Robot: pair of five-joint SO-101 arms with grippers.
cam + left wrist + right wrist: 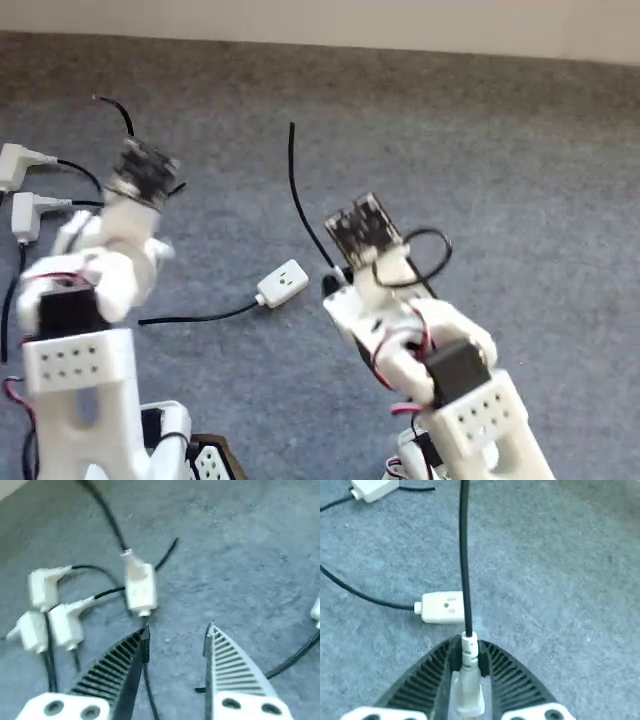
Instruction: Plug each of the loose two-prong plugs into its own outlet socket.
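Note:
My right gripper [467, 652] is shut on a white two-prong plug [468, 687], whose black cable [464, 555] runs straight away from the fingers. A white outlet socket [443, 607] lies on the carpet just beyond the fingertips, slots facing up. In the high view this socket [283, 283] sits just left of the right gripper [338, 272]. My left gripper [175, 632] hangs open over the carpet with nothing between its fingers. A white corded piece [139, 585] lies just past it, and three more white pieces [50, 610] cluster beside it. The left gripper [140, 180] is at the far left.
Grey carpet covers the floor. Two white corded pieces [25, 185] lie at the left edge of the high view. Black cables [195, 318] trail across the middle. Another white piece [372, 487] lies farther off in the right wrist view. Open carpet spreads to the right.

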